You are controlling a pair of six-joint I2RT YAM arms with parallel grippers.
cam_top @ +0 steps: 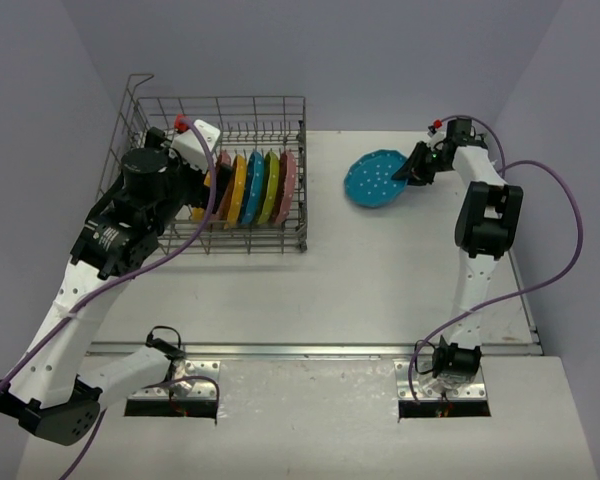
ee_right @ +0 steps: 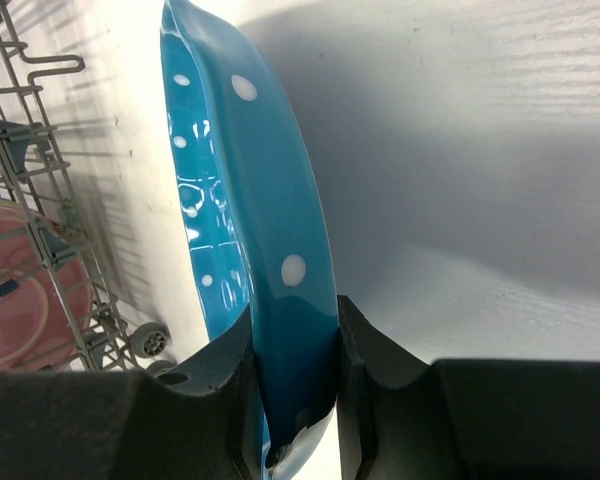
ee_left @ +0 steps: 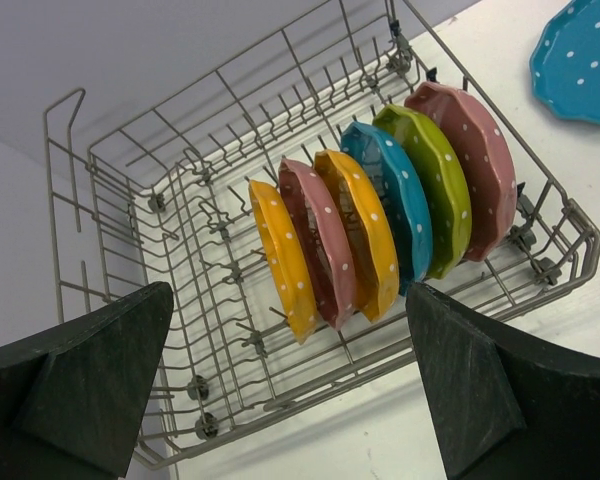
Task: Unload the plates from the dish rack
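The grey wire dish rack (cam_top: 290, 235) stands at the back left and also shows in the left wrist view (ee_left: 570, 215). Several dotted plates stand on edge in it: yellow (ee_left: 285, 260), pink (ee_left: 325, 240), orange (ee_left: 365, 230), blue (ee_left: 400, 205), green (ee_left: 440, 180) and dark pink (ee_left: 475, 160). My left gripper (cam_top: 202, 160) (ee_left: 290, 390) is open and empty, over the rack's left half, apart from the plates. My right gripper (cam_top: 412, 170) (ee_right: 295, 330) is shut on the rim of another blue plate (cam_top: 373, 180) (ee_right: 240, 180) (ee_left: 580, 60), held tilted just right of the rack.
The rack's raised wire handle (cam_top: 138, 80) stands at its back left corner. The table's right edge (cam_top: 520, 280) runs close to the right arm. Purple cables (cam_top: 570, 250) loop off both arms. Walls close in behind and at both sides.
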